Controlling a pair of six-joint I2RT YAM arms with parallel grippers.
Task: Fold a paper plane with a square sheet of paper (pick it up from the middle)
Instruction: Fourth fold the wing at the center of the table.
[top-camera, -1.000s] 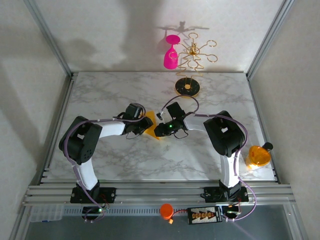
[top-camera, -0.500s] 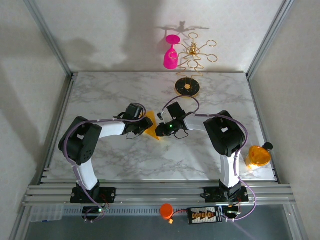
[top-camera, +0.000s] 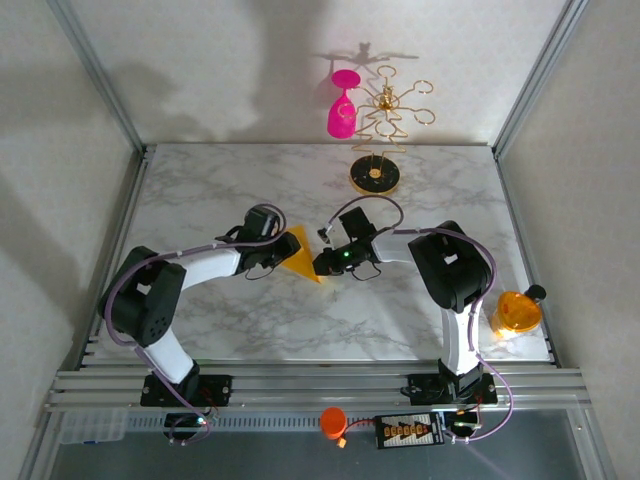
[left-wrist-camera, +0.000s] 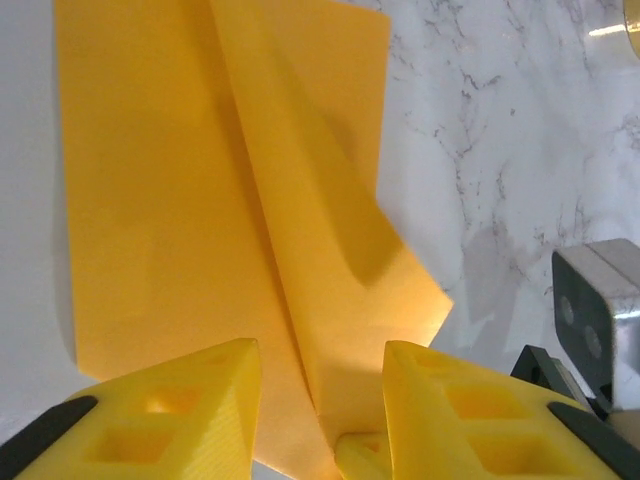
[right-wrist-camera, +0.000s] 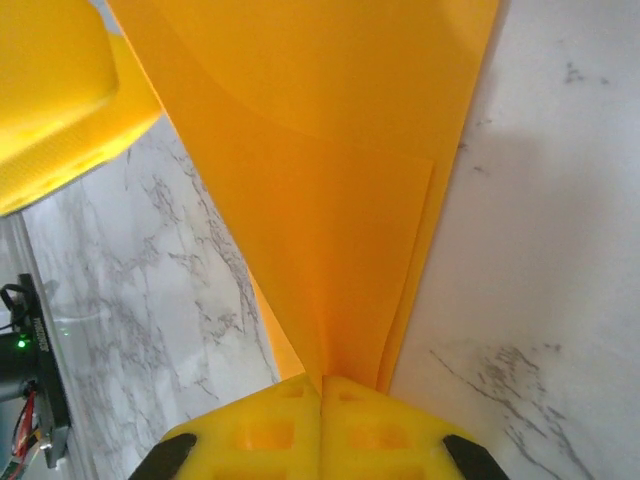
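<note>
Paper (top-camera: 300, 255), orange-yellow and part-folded, mid-bench (top-camera: 250, 180) at centre frame of the overhead view, right end effector (right-wrist-camera: 322, 385) clamped on a folded edge, left end effector (left-wrist-camera: 320, 355) with fingers apart either side of the opposite end.

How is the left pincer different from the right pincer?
The left pincer is open; the right pincer is shut. The left pincer straddles the fold in the paper; the right pincer pinches the paper's narrow end. Both have yellow fingers and meet at the same paper.
</note>
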